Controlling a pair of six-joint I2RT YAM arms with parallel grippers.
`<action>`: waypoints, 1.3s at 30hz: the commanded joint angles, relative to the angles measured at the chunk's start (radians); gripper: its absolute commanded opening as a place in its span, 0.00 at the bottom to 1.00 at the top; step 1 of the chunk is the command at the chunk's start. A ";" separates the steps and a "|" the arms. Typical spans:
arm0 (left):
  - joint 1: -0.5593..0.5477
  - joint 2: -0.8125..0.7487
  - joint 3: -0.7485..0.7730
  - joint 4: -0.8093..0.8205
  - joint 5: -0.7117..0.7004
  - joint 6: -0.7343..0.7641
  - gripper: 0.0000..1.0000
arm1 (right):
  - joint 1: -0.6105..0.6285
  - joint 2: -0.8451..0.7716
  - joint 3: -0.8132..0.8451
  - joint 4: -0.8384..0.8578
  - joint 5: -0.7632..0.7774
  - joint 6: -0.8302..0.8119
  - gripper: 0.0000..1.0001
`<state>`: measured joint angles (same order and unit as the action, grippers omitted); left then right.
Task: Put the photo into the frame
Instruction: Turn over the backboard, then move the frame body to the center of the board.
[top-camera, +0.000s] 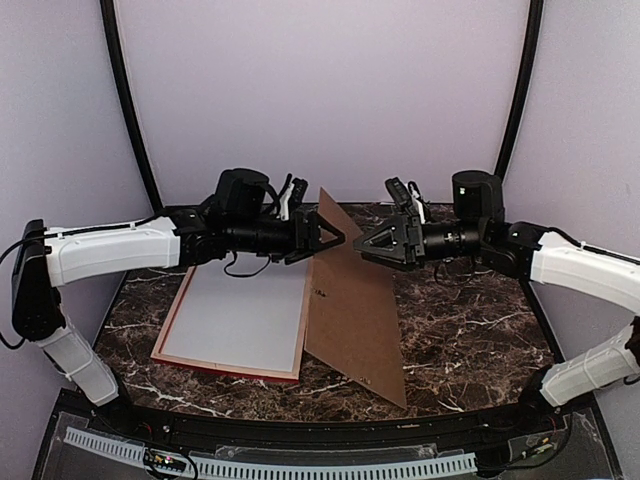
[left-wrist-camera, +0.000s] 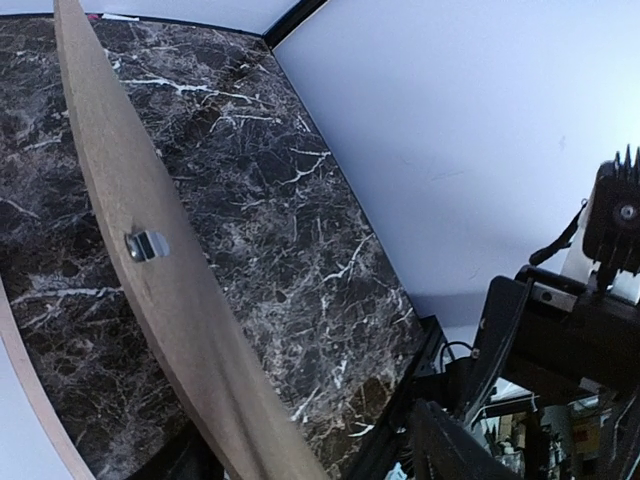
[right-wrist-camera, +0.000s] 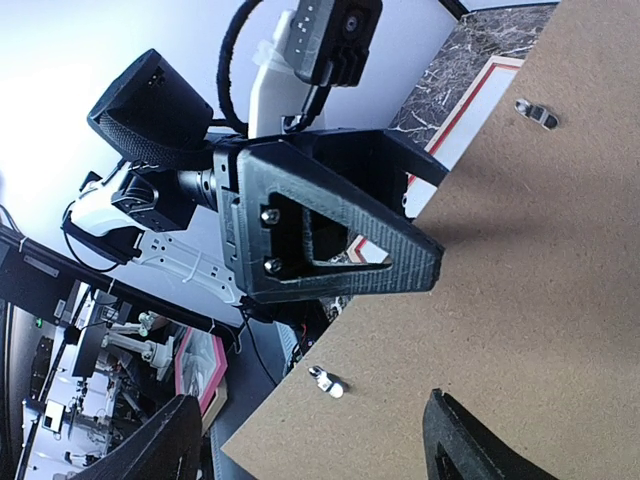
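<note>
Board (top-camera: 355, 320) between left hand (top-camera: 335, 238), right hand (top-camera: 362, 243) — both released — photo (top-camera: 240, 310) in frame (top-camera: 172, 322) beside left.

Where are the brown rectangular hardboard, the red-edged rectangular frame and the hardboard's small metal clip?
Brown rectangular hardboard (top-camera: 355, 320): top view, face centre.
Red-edged rectangular frame (top-camera: 225, 368): top view, near rail.
Small metal clip (left-wrist-camera: 146, 245): left wrist view, clip body.

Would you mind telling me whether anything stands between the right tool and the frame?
Yes. The brown board stands tilted between the right tool and the frame, its lower edge beside the frame's right side.
</note>
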<state>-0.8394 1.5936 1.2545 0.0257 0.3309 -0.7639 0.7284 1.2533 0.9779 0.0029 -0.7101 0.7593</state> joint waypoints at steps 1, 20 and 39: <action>0.002 0.017 -0.004 -0.019 -0.016 0.031 0.61 | -0.009 0.012 0.001 0.013 0.019 -0.025 0.77; 0.071 0.152 -0.109 0.169 0.149 -0.021 0.00 | -0.158 -0.088 -0.127 -0.063 0.040 -0.069 0.77; 0.392 -0.234 -0.460 0.564 0.563 -0.325 0.00 | -0.269 -0.106 -0.183 -0.160 0.102 -0.154 0.78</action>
<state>-0.5205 1.5013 0.8276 0.4679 0.7818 -1.0298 0.4675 1.1343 0.8104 -0.1654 -0.6323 0.6361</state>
